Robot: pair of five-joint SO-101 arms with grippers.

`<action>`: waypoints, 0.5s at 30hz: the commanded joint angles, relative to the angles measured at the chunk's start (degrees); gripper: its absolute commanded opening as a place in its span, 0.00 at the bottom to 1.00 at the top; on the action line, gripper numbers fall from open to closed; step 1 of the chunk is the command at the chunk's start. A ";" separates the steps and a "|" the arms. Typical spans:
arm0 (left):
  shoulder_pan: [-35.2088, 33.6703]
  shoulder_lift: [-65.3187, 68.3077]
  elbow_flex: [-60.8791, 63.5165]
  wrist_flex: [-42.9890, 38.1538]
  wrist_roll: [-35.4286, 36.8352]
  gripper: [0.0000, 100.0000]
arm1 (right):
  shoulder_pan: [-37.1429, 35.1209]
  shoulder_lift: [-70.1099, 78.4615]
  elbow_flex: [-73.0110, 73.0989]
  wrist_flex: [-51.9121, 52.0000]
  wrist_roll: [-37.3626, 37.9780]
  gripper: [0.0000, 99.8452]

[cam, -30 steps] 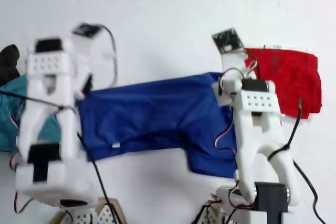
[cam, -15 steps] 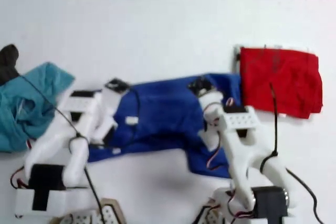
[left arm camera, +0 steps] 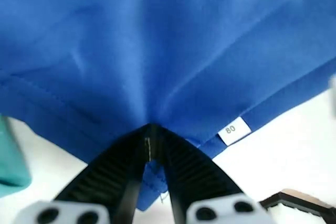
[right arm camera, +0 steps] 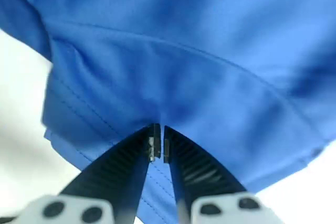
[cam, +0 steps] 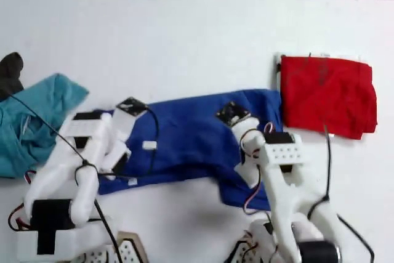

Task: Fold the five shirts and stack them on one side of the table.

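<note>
white counter [cam: 184, 29] is carrying three shirts in your high view. the blue shirt [cam: 191, 137] is lying spread across the middle, under both of your arms. its far right corner is sitting just beside the folded red shirt [cam: 326, 93], which is resting near the right edge. the teal shirt [cam: 31, 124] is lying crumpled at the left edge, with a dark cloth [cam: 10, 72] just beside it on the far side.

your left gripper [left arm camera: 151, 139] is pinching the blue shirt near its hem, jaws closed tight with fabric bunching between them. a white tag [left arm camera: 233, 130] is sticking out from the hem just beside it, and a bit of teal is showing close by. your right gripper [right arm camera: 158, 141] is over the blue shirt too, jaws nearly touching with no cloth caught between them, close to a stitched edge. both arms are leaning in over the blue shirt from the near side of the counter.
</note>
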 commanded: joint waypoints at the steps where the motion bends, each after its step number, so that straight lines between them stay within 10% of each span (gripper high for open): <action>1: -1.41 -0.53 -0.57 -0.09 -0.26 0.03 | -1.19 -13.58 0.26 3.12 0.35 0.02; 15: -1.58 -0.18 -0.13 -5.80 0.26 0.03 | -16.04 -26.07 16.53 -4.00 0.35 0.02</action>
